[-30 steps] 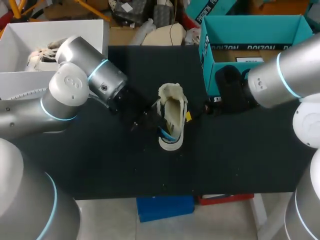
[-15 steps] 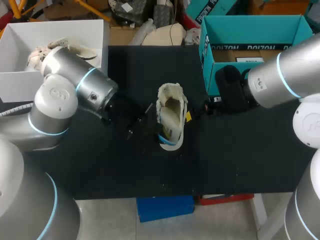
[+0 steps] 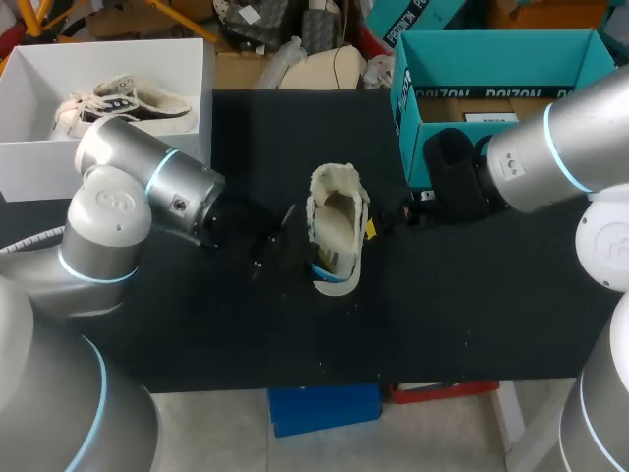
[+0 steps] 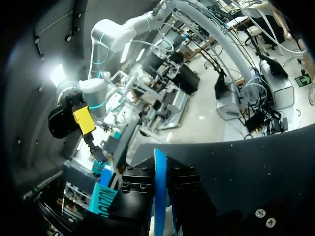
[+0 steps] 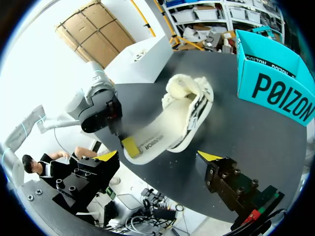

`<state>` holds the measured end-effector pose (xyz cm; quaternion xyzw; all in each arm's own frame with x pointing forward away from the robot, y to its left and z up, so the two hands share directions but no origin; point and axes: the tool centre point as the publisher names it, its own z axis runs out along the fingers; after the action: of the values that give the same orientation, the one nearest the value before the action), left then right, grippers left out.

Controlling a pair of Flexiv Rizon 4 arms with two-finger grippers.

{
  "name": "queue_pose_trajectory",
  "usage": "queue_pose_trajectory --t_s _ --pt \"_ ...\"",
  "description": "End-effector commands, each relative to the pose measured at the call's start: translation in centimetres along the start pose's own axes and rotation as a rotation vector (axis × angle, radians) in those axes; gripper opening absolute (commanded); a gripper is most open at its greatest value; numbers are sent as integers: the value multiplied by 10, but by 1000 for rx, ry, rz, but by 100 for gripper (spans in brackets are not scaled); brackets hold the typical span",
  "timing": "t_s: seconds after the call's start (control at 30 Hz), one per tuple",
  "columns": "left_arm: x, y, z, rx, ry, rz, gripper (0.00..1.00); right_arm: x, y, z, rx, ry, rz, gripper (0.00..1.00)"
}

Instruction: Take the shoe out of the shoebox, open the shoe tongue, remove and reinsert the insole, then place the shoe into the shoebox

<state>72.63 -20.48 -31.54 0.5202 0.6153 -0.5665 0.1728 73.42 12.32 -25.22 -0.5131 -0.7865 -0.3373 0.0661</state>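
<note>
Right wrist view, shoe [image 5: 184, 113] ahead of right claw [image 5: 157, 156] (fingers apart), left claw [image 5: 129, 145] clamped on insole [image 4: 160, 172].

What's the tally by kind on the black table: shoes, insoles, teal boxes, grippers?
Cream fleece-lined shoe: 1
Flat pale insole: 1
Teal cardboard shoebox: 1
Yellow-tipped grippers: 2 (left gripper, right gripper)
Total: 5

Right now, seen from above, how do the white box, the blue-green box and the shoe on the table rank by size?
1. White box and blue-green box: about alike, and each is partly hidden, so I won't rank them.
2. Shoe on the table: clearly the smallest.
</note>
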Motion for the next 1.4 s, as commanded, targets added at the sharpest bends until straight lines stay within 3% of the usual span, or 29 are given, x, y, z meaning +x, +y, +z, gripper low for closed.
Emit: queue_pose_trajectory --t_s 0.03,0.5,1.4 --pt "-8 21 3 22 20 13 0 1 0 1 1 -4 1 100" --pt "-18 53 -6 -27 54 33 0 1 0 1 1 -4 1 100" --pt "-6 89 -8 -172 170 64 0 1 0 1 1 -4 1 100"
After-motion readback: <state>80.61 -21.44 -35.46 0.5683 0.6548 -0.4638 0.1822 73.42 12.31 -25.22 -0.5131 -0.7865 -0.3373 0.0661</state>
